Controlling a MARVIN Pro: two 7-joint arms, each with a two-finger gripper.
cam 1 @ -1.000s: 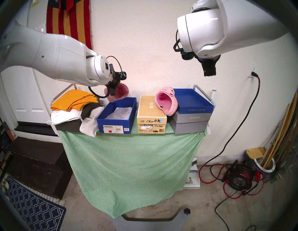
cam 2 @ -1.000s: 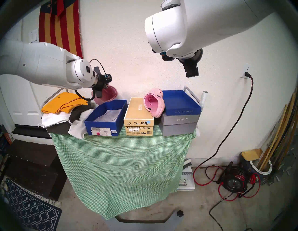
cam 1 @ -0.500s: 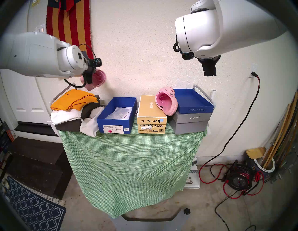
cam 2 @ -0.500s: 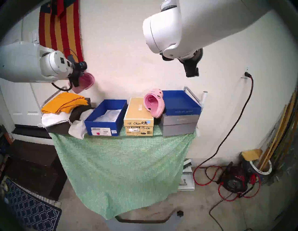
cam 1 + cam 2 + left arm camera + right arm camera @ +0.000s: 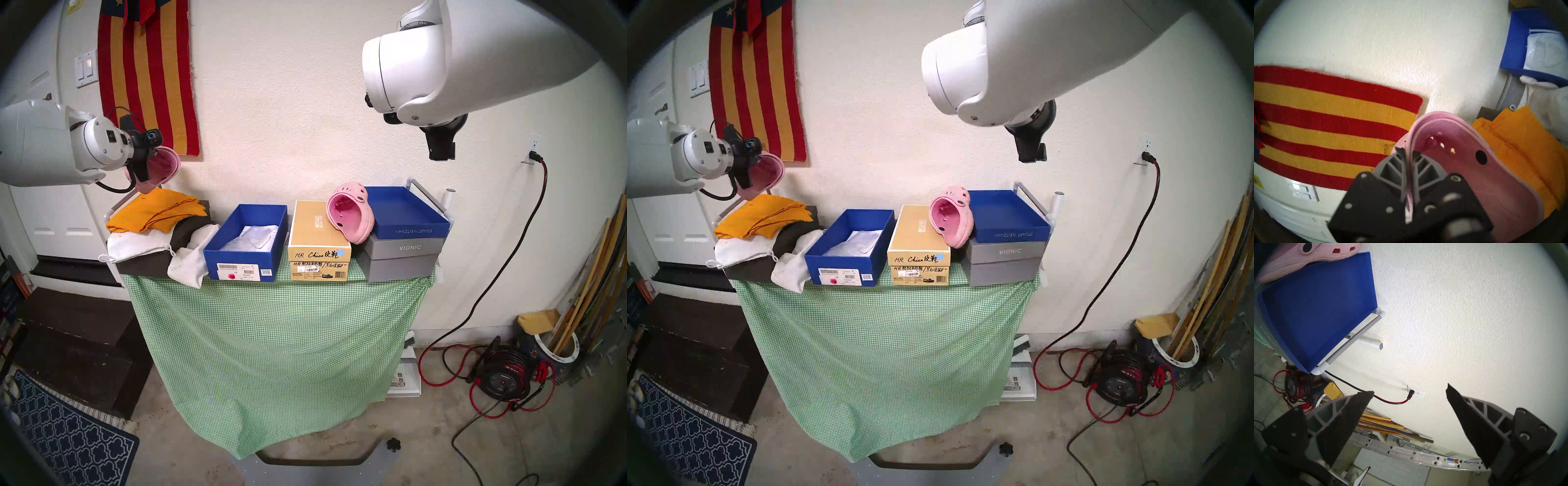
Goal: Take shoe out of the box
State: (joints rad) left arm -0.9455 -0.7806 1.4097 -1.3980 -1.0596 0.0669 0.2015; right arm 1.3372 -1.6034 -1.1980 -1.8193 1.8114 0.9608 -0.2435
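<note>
The left tool (image 5: 1409, 153) was clamped on the side wall of a pink clog (image 5: 159, 169), one finger inside the shoe and one outside, holding it in the air with its opening turned toward the head cameras. Just below that tool lay a folded orange cloth (image 5: 157, 208) on a heap of white and dark fabric at the near end of the surface (image 5: 271, 305), which was draped in green checked cloth. Farther to the tool's right stood the blue box (image 5: 246, 242), open-topped, with only crumpled white paper (image 5: 251, 237) visible inside; the held clog was well clear of it, up and to its left. Beyond the box sat a tan box (image 5: 319, 234) with handwriting, and a second pink clog (image 5: 351, 217) leaned between its top and a shallow blue lid (image 5: 407, 213) resting on a grey box (image 5: 402, 258). The right tool (image 5: 1409, 393) hung above and in front of that lid, well out from the wall, its fingers spread wide and holding nothing.
</note>
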